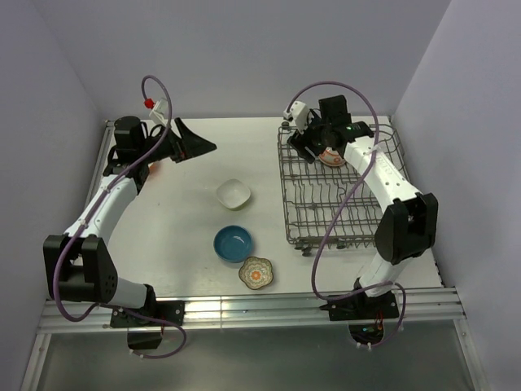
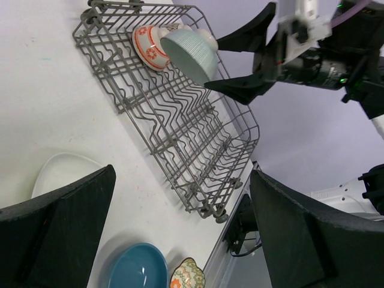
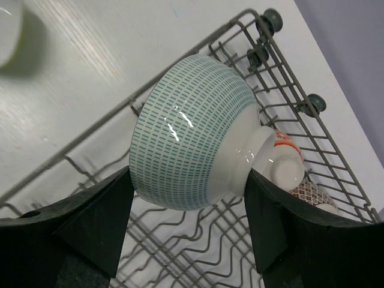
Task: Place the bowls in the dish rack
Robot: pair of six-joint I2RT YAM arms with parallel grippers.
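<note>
Already the dish rack (image 1: 321, 208) holds the orange-white bowl (image 2: 150, 48) and the grey patterned bowl (image 3: 309, 195) at its far corner. The right end effector (image 3: 189, 192) clamps the pale teal bowl (image 3: 192, 132), tilted, just beside them. The white bowl (image 1: 234, 194), blue bowl (image 1: 234, 243) and floral bowl (image 1: 256, 273) sit on the open table (image 1: 179, 212). The left end effector (image 1: 198, 140) is spread wide, far-left.

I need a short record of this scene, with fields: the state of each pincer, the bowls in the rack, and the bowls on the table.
Left pincer: open, empty
Right pincer: shut on pale teal bowl, held tilted over dish rack
In rack: orange-white patterned bowl, grey patterned bowl
On table: white squarish bowl, deep blue bowl, floral scalloped bowl
</note>
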